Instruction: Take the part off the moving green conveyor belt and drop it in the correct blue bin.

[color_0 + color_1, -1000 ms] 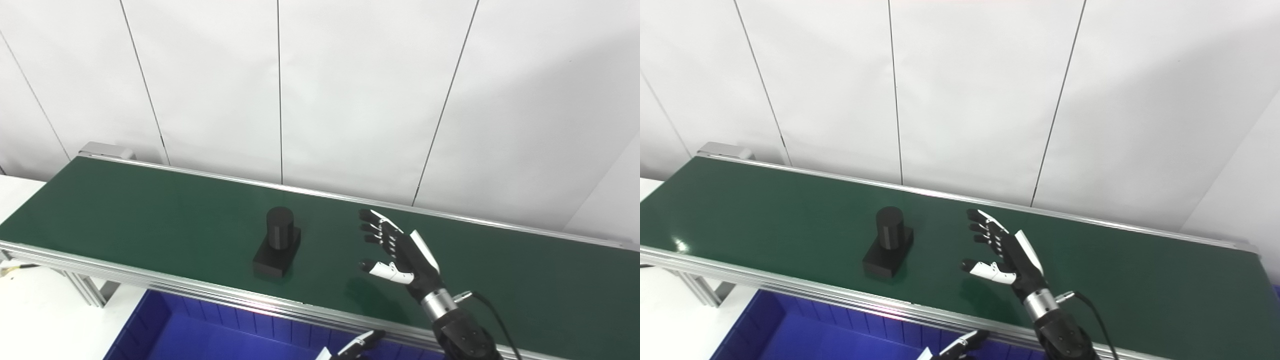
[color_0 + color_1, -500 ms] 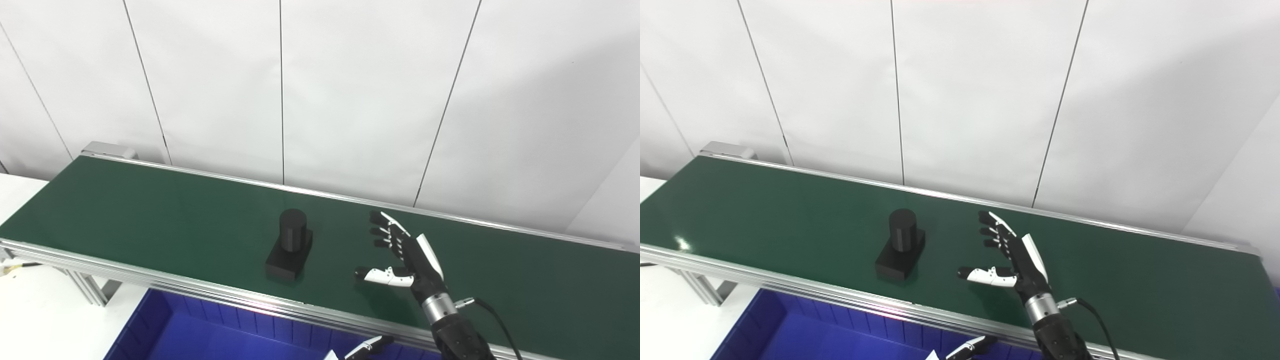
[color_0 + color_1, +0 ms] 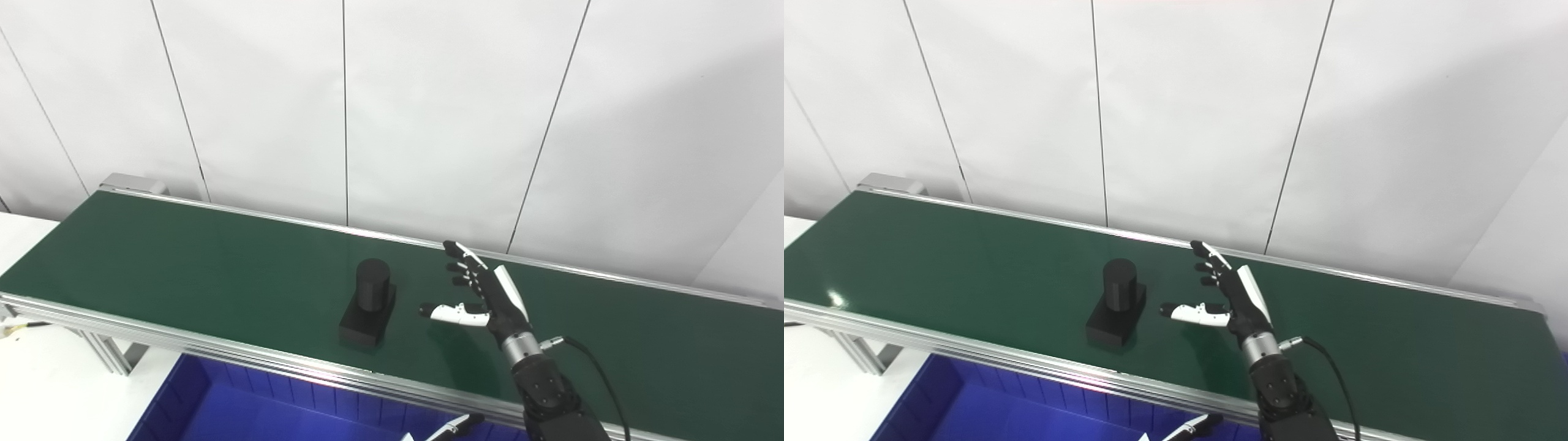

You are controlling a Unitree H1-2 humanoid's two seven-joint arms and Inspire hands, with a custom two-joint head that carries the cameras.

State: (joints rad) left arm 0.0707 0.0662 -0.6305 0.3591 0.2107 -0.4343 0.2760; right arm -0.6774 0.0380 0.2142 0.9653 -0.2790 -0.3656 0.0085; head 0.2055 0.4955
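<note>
Approach is the step you are working: your right hand point(image 3: 490, 297) is hovering over the long green conveyor belt point(image 3: 184, 257), fingers spread and grasping nothing, just right of the black block-and-cylinder part point(image 3: 369, 304). You are needing a close around its cylinder next. The near blue plastic bin point(image 3: 269, 407) is showing nothing inside. Whether your left hand point(image 3: 453, 425) is clenched, you cannot tell.

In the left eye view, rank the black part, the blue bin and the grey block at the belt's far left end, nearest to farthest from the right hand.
From the right hand:
1. Black part, on the belt just to its left.
2. Blue bin, below the belt's near edge.
3. Grey block, at the belt's far left end.
</note>
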